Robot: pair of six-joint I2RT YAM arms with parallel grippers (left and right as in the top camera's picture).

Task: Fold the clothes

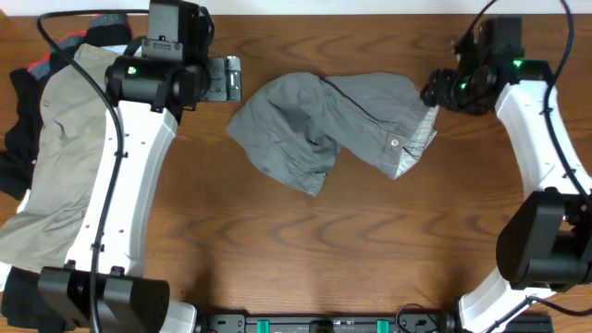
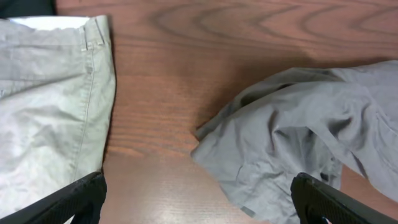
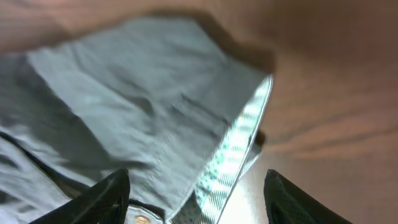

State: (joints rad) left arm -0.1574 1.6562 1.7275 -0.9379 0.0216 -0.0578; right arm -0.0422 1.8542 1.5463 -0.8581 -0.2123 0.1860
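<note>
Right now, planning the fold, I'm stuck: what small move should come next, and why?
Probably lower the right hand, which is open over the waistband, and pinch that edge to draw it flat. The grey shorts lie crumpled, with the striped lining turned out.

Two robot arms, the left arm (image 1: 129,185) and the right arm (image 1: 541,120), at one wooden table (image 1: 324,250). One pair of grey shorts (image 1: 314,129), one pair of khaki shorts (image 1: 55,157), one red-banded piece (image 1: 39,67) — and black garments (image 1: 14,148) I can't count apart.
</note>
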